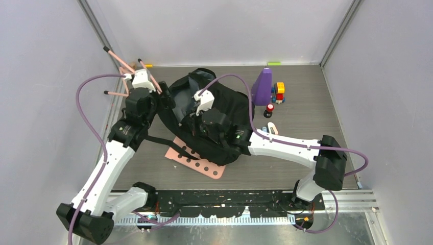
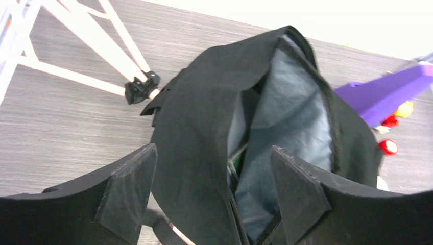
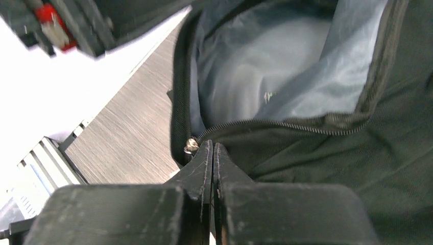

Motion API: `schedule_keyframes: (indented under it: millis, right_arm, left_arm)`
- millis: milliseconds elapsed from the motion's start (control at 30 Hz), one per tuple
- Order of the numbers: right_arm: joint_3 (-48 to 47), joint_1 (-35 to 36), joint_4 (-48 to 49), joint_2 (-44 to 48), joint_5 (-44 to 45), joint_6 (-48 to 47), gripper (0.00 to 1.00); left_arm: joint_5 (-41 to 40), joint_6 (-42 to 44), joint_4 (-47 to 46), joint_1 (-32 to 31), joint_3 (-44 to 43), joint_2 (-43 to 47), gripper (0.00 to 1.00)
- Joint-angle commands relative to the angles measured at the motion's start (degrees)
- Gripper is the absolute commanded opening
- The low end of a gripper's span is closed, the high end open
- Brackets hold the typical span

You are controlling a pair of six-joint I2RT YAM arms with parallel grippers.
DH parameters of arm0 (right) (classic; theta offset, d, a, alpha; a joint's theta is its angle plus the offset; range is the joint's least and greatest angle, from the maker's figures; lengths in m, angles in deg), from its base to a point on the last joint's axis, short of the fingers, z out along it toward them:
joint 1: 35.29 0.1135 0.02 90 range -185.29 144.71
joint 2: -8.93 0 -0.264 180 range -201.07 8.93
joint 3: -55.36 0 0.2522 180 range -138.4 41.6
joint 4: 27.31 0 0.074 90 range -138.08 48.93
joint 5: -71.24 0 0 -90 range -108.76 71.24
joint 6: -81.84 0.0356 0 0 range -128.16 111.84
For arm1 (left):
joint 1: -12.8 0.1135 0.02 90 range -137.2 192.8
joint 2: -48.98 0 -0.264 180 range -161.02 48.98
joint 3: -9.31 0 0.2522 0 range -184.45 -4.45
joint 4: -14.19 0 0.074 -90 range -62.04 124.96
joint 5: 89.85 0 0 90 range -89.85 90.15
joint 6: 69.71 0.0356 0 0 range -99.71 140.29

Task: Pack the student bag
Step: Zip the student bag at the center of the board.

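- Hovering over your student bag, the left fingers stand wide apart, holding nothing.
- Your right fingers sit pressed together at the zip end; grip unclear.

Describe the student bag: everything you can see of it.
The student bag is a large black soft fabric backpack with grey lining, lying slumped on the table, zipper partly open, mouth gaping. A black strap trails out sideways. Its near end rests on a pink perforated board. The shut right pincer meets the zipper's end; the open left pincer hangs over the mouth.
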Motion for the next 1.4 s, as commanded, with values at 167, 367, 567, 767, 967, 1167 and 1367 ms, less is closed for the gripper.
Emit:
schedule_keyframes:
  millis: [167,367,567,767,967,1167,1367]
  right_arm:
    - [-14.1,-0.3,1.2,-4.4,1.1,-11.3,0.01]
    - [-22.1,-1.2,-1.5,-9.0,-1.6,-13.7,0.01]
    - [-26.4,-1.3,-3.0,-11.4,-2.5,-13.9,0.01]
    - [-28.2,-1.5,-3.0,-12.3,-2.1,-14.2,0.01]
    - [-32.3,-3.9,-3.1,-15.4,-2.0,-15.2,0.01]
    - [-38.7,-6.4,-2.8,-20.0,0.5,-18.5,0.01]
    - [-44.5,-10.3,-2.7,-24.5,3.7,-20.5,0.01]
  left_arm:
    - [10.4,2.8,-2.4,0.2,11.0,16.7,0.87]
    - [16.0,-1.7,-8.2,0.2,23.1,27.1,0.77]
    - [22.0,-5.5,-15.0,0.2,28.2,25.8,0.8]
    - [22.9,-5.2,-18.6,0.2,29.1,20.9,0.64]
    - [24.6,-4.4,-18.5,0.2,30.7,20.1,0.11]
    - [23.6,-6.9,-13.3,0.2,32.2,24.0,0.01]
    - [23.2,-9.1,-6.0,0.2,32.6,28.2,0.0]
